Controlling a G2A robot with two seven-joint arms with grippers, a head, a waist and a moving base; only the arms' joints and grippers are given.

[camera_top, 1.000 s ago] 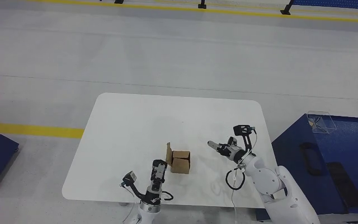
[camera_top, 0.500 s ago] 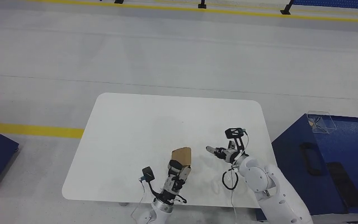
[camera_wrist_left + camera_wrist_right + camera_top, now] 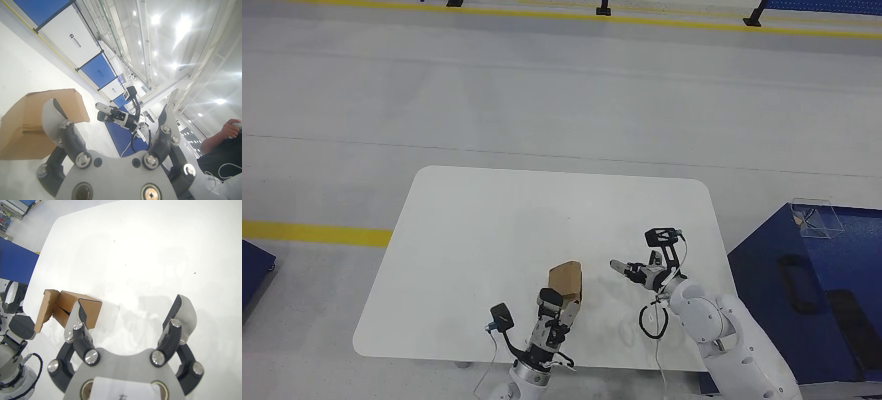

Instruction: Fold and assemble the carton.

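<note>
Left gripper (image 3: 554, 303): nearest of all, at the table's near edge, just on the robot's side of the carton. Its jaws stand wide apart and clamp nothing.
Left fingers (image 3: 50, 113): one lies in front of the carton's side face, the other is well off it in open air. In the right wrist view a dark finger pad sits at the free end of the carton's flap, touching or just beside it; I cannot tell which.
Carton (image 3: 565, 278): brown cardboard, standing on the table close to the near edge, between the two grippers. It is partly formed, with its faces folded up into a box shape.
Flap (image 3: 43, 311): one panel sticks out from the carton on the left arm's side, its long edge ragged.
Seam: on the carton's top, two panels meet along a dark slit.
Carton contents: the inside is hidden from every view.
Right gripper (image 3: 129, 306): just beyond the carton on its other side, low over bare table. Its jaws are spread wide and hold nothing; it is near the carton but apart from it.
Table (image 3: 492, 220): white with rounded corners.
Blue cabinet (image 3: 787, 300): beside the table on the right arm's side.
Clear box (image 3: 814, 216): on the cabinet's top; contents too small to tell.
Yellow line (image 3: 312, 233): on the floor past the table's left end.
</note>
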